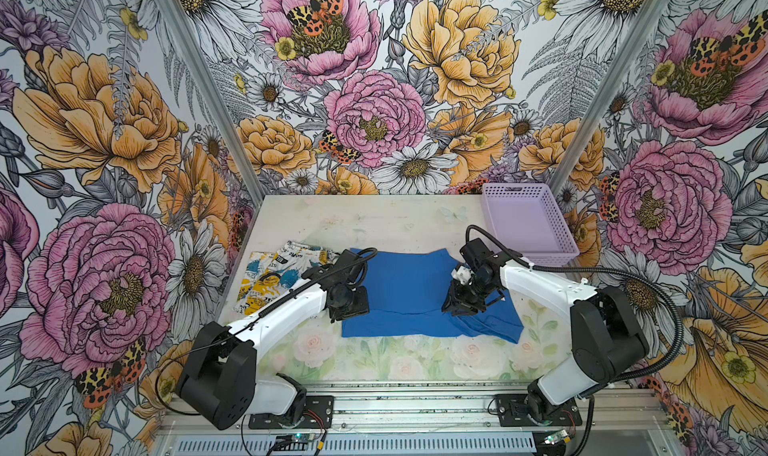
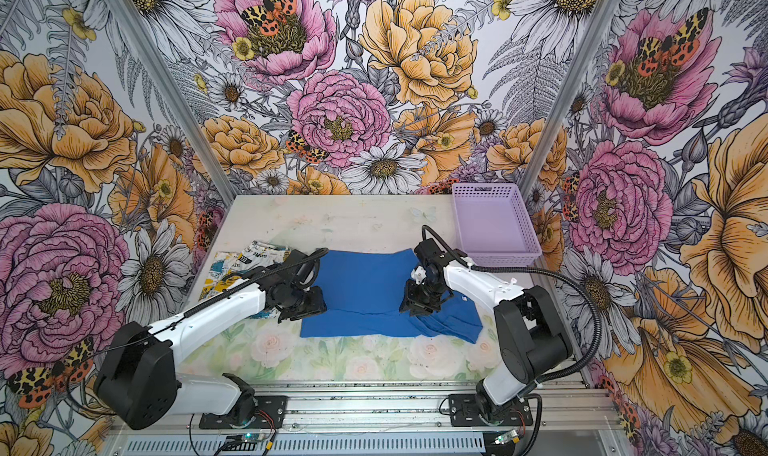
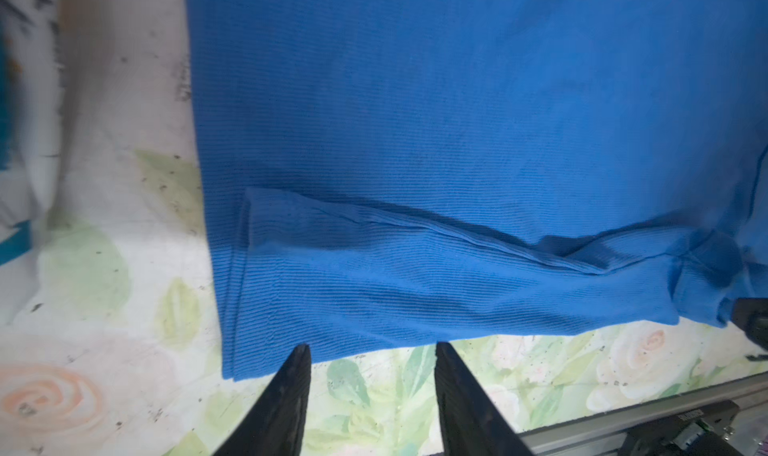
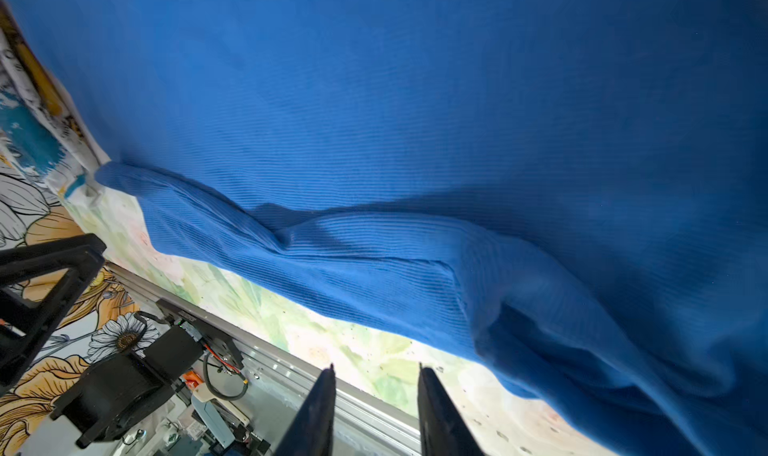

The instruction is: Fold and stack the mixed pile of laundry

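Note:
The royal blue T-shirt (image 1: pixel 407 292) (image 2: pixel 365 287) lies spread on the table, with its near strip folded over (image 3: pixel 415 275) and its right end rumpled (image 4: pixel 582 350). Left of it lies the white garment with black text and yellow and blue splashes (image 1: pixel 274 275) (image 2: pixel 232 267), partly under my left arm. My left gripper (image 1: pixel 349 308) (image 3: pixel 372 346) hovers over the shirt's near left corner, open and empty. At the shirt's near right part, my right gripper (image 1: pixel 461 304) (image 4: pixel 376 366) is also open, with only table and rail between its fingers.
A lavender perforated basket (image 1: pixel 515 188) (image 2: pixel 486 188) stands empty at the back right corner of the floral table (image 1: pixel 374 221). Metal rails (image 1: pixel 415 408) and the arm bases run along the near edge. Flowered walls close in three sides.

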You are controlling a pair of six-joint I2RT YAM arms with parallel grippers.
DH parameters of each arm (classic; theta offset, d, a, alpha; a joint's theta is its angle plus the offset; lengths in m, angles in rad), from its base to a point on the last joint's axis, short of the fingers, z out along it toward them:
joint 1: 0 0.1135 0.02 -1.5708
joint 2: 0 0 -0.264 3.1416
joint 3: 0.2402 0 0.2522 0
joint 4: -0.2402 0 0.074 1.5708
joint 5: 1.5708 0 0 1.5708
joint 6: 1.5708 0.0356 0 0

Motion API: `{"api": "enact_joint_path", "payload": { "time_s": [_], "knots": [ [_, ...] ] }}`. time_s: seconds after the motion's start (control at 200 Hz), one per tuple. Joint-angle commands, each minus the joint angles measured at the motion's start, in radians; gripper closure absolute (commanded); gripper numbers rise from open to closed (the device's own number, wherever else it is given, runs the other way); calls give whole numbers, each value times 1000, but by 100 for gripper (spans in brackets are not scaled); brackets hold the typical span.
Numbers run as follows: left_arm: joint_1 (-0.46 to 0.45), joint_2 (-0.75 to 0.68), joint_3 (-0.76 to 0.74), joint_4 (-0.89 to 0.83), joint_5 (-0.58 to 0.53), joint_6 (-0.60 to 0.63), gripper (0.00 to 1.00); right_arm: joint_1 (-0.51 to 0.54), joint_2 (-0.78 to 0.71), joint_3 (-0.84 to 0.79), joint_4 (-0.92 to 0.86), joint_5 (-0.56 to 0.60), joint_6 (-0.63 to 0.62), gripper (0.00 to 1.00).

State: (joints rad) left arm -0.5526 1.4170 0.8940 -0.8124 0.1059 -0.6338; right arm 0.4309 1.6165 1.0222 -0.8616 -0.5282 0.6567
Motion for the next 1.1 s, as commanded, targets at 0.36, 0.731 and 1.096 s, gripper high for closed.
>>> {"api": "enact_joint_path", "payload": {
  "time_s": [0.36,0.731,1.096],
  "knots": [
    [-13,82,-76,81,-50,-6,54,-92,130,48,42,98,-108,69],
    [-23,53,-23,34,-77,-25,54,-263,-122,-16,-172,156,-136,62],
    [-50,134,40,24,-90,9,53,-563,-386,-268,-223,247,-21,55]
  ]
}}
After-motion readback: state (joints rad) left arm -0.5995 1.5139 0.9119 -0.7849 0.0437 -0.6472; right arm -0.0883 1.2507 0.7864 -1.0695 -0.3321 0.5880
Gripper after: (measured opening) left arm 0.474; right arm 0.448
